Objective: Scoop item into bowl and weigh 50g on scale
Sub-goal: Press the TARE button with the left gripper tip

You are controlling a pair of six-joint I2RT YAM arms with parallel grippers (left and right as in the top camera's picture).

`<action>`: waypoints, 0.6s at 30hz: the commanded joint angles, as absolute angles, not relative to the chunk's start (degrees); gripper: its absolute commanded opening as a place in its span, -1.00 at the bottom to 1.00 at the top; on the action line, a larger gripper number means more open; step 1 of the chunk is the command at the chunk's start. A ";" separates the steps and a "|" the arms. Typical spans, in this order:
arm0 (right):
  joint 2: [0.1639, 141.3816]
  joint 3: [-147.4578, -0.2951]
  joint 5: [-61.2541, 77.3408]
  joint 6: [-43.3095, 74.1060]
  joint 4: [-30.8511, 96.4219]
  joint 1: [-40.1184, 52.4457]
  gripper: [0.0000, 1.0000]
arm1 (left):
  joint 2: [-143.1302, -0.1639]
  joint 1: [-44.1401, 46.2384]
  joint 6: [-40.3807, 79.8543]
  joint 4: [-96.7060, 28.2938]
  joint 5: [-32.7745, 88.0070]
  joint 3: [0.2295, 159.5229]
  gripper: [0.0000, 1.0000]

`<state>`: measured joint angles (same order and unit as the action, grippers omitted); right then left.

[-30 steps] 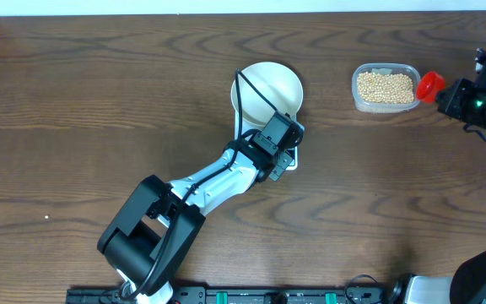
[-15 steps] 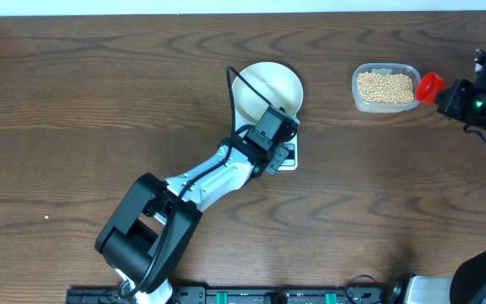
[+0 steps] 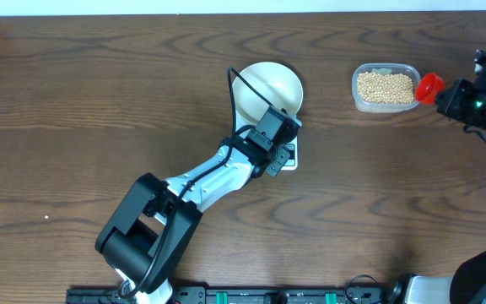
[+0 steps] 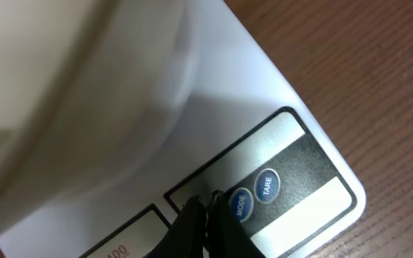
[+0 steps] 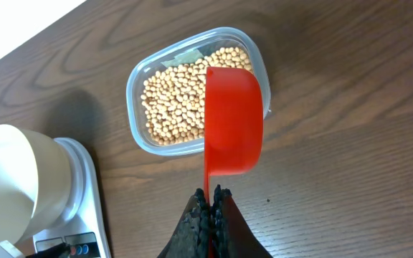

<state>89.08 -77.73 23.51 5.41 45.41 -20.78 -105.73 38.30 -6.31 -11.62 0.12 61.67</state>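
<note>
The left arm point(image 3: 218, 173) stretches from the near side up toward the middle, bent low. The left hand point(image 4: 210, 208) points down with its two tips squeezed together. The right arm point(image 3: 483, 101) sits at the far right side. The right hand point(image 5: 210, 197) is closed tight on the handle of a red scoop point(image 5: 233, 122).

Observed: the left arm point(image 3: 218, 177) has a white shell on its middle link and black, blocky housings at base and wrist. A thin black cable point(image 3: 229, 93) loops out from the wrist. The right arm point(image 3: 479, 101) has a black wrist housing with a small green light, seemingly an indicator lamp. The left gripper point(image 4: 210, 204) and right gripper point(image 5: 209, 193) have dark, matte, tapered fingers.
</note>
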 commanded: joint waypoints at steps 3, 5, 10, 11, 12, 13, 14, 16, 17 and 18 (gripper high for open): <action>88.31 -78.22 23.46 5.06 45.58 -20.58 -0.98 | -108.16 38.22 -6.81 -12.78 1.08 63.18 -0.85; 88.31 -78.22 23.46 5.04 45.71 -20.58 -0.97 | -109.69 38.20 -6.81 -13.15 1.04 63.18 -0.85; 88.31 -78.22 23.46 5.04 46.15 -20.58 -0.97 | -110.48 37.71 -6.83 -13.13 0.89 63.18 -0.86; 88.31 -78.22 23.46 5.04 46.15 -20.58 -0.97 | -110.39 37.67 -6.83 -13.13 0.86 63.20 -0.86; 88.31 -78.22 23.46 5.06 46.13 -20.58 -0.98 | -110.30 37.67 -6.85 -13.13 0.84 63.20 -0.85; 88.31 -78.22 23.46 5.06 46.13 -20.58 -0.98 | -109.97 37.67 -6.85 -13.13 0.84 63.20 -0.86; 88.31 -78.22 23.46 5.06 46.13 -20.58 -0.98 | -109.47 37.67 -6.85 -13.13 0.84 63.24 -0.86; 88.31 -78.22 23.46 5.06 46.13 -20.58 -0.97 | -107.92 37.67 -6.83 -13.13 0.84 63.24 -0.85; 88.31 -78.22 23.46 5.06 46.13 -20.58 -0.97 | -106.59 37.67 -6.83 -13.15 0.84 63.24 -0.85; 88.31 -78.22 23.46 5.04 46.13 -20.58 -0.97 | -105.82 37.67 -6.83 -13.17 0.84 63.24 -0.86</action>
